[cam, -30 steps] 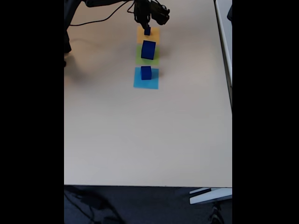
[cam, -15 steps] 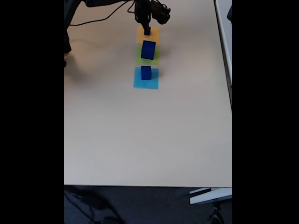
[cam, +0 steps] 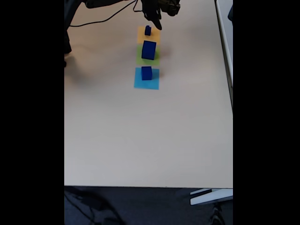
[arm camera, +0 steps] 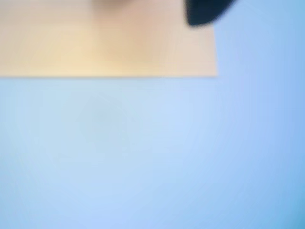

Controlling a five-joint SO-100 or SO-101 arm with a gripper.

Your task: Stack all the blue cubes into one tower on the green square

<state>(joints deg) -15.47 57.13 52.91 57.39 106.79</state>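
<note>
No tower stood yet: the large cube (cam: 148, 49) sat on the green square (cam: 140, 59), the small cube (cam: 148, 30) at its 12 o'clock, the medium cube (cam: 146, 72) at 6, and the gripper (cam: 156, 21) held nothing, jaw gap unclear.

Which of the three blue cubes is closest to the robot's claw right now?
The smallest cube, on the orange square, sits just below the gripper. The other two lie farther away.

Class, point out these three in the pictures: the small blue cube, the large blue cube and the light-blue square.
small blue cube (cam: 148, 30), fixed view, its front face.
large blue cube (cam: 148, 49), fixed view, its front face.
light-blue square (cam: 146, 84), fixed view, bare near edge.
</note>
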